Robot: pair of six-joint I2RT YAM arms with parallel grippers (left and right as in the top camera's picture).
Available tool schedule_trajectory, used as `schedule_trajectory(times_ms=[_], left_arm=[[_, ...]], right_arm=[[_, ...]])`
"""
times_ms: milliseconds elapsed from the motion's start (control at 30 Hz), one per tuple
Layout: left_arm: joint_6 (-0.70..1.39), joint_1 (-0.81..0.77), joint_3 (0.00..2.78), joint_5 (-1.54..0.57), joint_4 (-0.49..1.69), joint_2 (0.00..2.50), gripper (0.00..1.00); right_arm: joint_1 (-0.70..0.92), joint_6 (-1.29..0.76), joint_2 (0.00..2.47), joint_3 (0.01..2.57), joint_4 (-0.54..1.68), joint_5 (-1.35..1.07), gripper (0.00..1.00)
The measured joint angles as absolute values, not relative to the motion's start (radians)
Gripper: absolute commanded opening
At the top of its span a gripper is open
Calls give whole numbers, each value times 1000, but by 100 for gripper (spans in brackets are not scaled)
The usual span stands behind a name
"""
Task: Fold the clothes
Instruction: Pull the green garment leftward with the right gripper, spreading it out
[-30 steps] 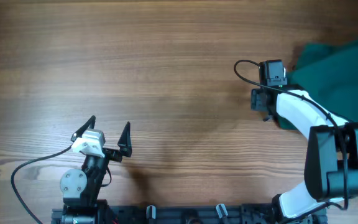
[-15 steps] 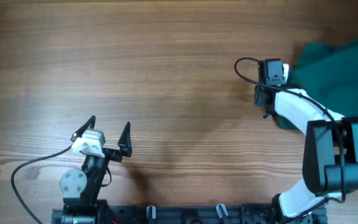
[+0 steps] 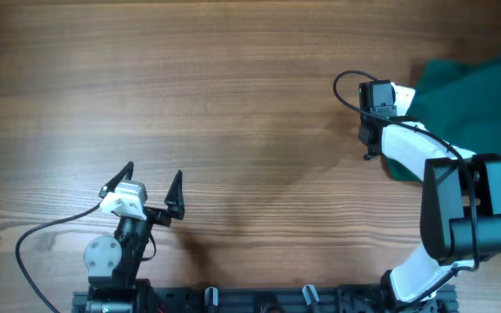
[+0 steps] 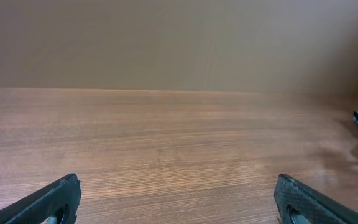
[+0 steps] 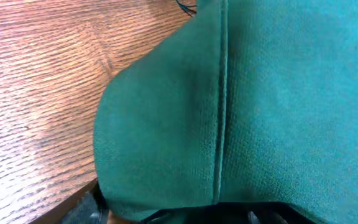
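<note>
Left pincer [image 3: 155, 171] wide apart, desk [image 3: 233, 87] below it. Clothes [image 5: 260, 93] edge at right pincer [image 3: 405, 103] tips; can't tell if clamped

right arm [image 3: 416, 152] has shifted: its wrist has rolled and edged toward the clothes [image 3: 477, 87]. from overhead i now see the right pincer [image 5: 169, 211] end right up against the teal edge. dark wrist block looks narrower. upper link leans further left.

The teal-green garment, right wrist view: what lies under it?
Wooden table shows beside the garment and passes beneath its edge. The fabric covers whatever else may lie under it, so nothing more can be told.
</note>
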State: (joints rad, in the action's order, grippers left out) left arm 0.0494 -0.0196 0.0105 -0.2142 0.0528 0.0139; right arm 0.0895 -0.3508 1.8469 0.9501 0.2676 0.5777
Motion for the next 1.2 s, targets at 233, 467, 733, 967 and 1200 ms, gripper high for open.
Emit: schedule_trajectory(times_ms=[233,467,733,967,1200], left_arm=[[49,-20,10,-214,53,14,100],[49,-20,10,-214,53,14,100],[49,-20,10,-214,53,14,100],[49,-20,10,-214,52,14,100],[49,-20,10,-214,53,14,100]], right_arm=[[89,-379,1847,950,263,606,22],[89,-390,1847,950,264,614,4],[89,-389,1758,949,271,549,4],[94,-390,1547,949,276,390,4],[252,-404,1431,949,275,321,4]])
